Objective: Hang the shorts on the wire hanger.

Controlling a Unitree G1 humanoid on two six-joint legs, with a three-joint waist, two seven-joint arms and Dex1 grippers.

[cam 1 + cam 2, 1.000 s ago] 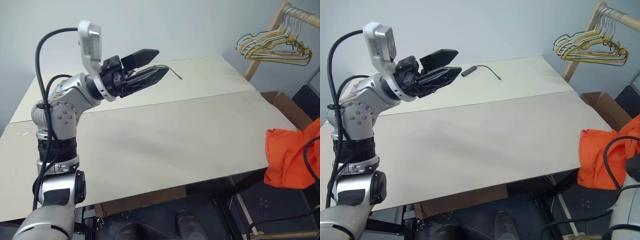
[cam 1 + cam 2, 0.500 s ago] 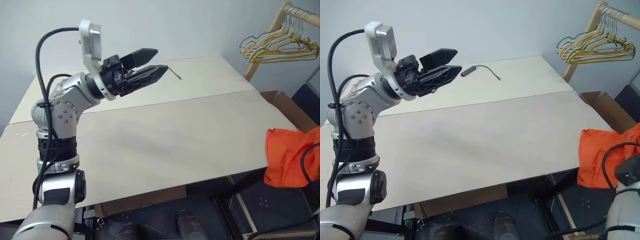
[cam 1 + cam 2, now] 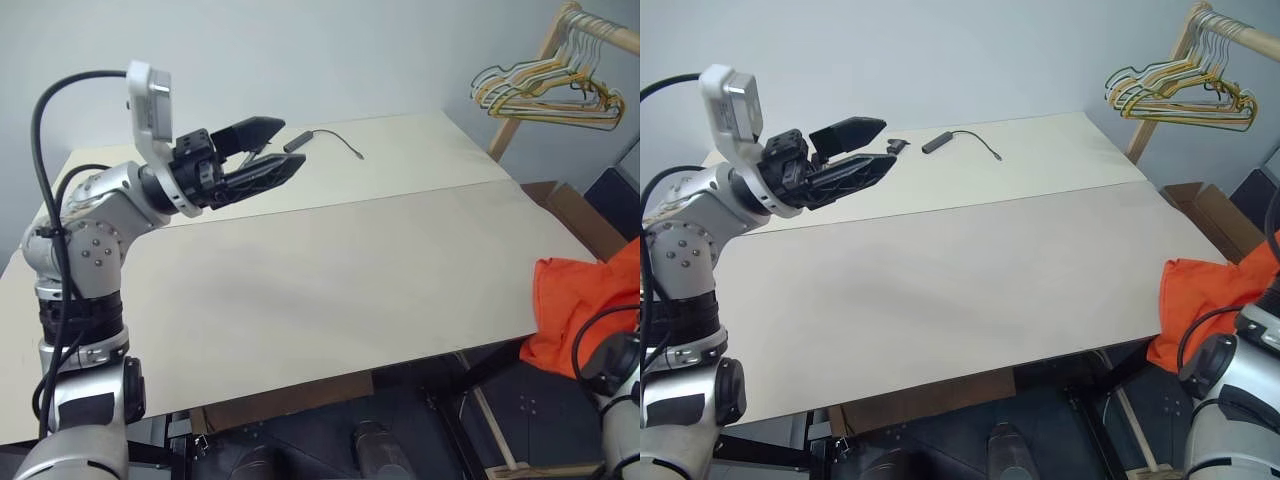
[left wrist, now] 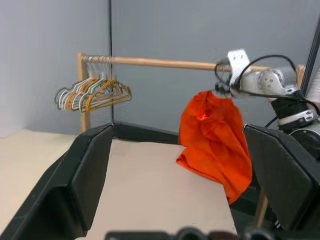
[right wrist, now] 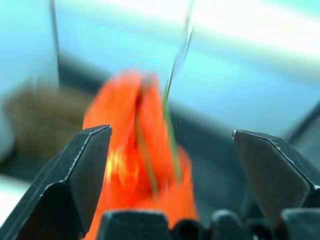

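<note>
The bright orange shorts [image 4: 215, 140] hang beyond the table's right edge, just below the wooden rail [image 4: 160, 63]. In the eye views they are partly cut off at the right [image 3: 580, 300]. The right wrist view is blurred: a thin wire, seemingly the wire hanger [image 5: 176, 65], rises from the folds of the shorts [image 5: 130, 150]. My right gripper [image 5: 171, 131] is open in front of them, its fingers standing apart on either side, holding nothing. My left gripper [image 3: 290, 142] hovers open and empty over the table's far left.
A bunch of yellow and grey hangers [image 3: 545, 95] hangs on the wooden rack [image 3: 555, 40] at the far right. A small dark cable [image 3: 325, 137] lies at the back of the pale table [image 3: 350, 270]. A cardboard box [image 3: 565, 205] stands beside the table's right edge.
My left gripper has drawn back to the left, still open. My right arm has risen into the lower right corner. The bunch of hangers has swayed.
</note>
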